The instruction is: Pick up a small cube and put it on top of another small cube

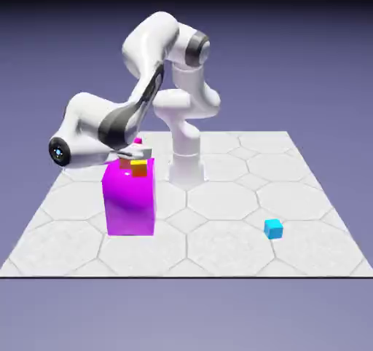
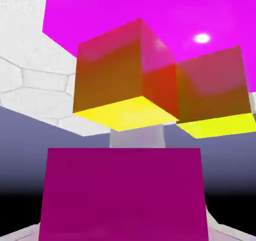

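The small cube [image 2: 122,195], plain magenta-pink, fills the bottom of the hand view, large and close, and hides both fingertips. My gripper [image 1: 138,146] is shut on it, just above the top of the large magenta block [image 1: 130,200]. In the exterior view only a speck of the small cube [image 1: 138,140] shows at the hand. Two small orange cubes with yellow faces [image 2: 125,72] [image 2: 215,92] rest side by side on the block's top, just beyond the held cube. A small cyan cube [image 1: 273,229] lies on the table toward the exterior view's right.
The large magenta block stands on the tiled table [image 1: 218,240] toward the exterior view's left, under the hand. The robot's white base column [image 1: 185,156] rises just behind the block.
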Controlling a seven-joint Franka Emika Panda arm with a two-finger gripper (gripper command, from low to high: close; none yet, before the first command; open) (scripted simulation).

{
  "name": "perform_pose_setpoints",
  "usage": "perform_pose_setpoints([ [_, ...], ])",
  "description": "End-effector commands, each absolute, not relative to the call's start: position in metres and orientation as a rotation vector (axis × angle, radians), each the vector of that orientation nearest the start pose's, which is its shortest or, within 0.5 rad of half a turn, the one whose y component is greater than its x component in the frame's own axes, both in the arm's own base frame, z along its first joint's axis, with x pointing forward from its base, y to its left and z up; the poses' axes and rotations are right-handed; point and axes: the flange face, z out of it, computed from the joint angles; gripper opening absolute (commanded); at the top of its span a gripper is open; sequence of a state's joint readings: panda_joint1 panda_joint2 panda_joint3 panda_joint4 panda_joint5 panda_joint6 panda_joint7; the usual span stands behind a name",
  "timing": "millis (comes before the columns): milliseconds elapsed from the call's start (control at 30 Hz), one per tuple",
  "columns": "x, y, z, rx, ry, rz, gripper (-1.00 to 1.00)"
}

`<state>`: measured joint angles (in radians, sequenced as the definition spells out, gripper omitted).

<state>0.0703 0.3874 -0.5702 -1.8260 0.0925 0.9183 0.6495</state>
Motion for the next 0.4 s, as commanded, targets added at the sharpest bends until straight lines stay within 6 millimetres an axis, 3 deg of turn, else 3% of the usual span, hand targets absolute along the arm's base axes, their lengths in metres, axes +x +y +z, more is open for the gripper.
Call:
perform_pose_setpoints([
  [0, 0.424, -0.196, 0.336, -2.203, 1.600, 1.906, -1.00],
  [67, 0.412, -0.190, 0.326, -2.204, 1.599, 1.906, -1.00],
  [100, 0.412, -0.190, 0.326, -2.204, 1.599, 1.906, 1.00],
  [367, 0.454, -0.211, 0.362, -2.204, 1.599, 1.906, 1.00],
])
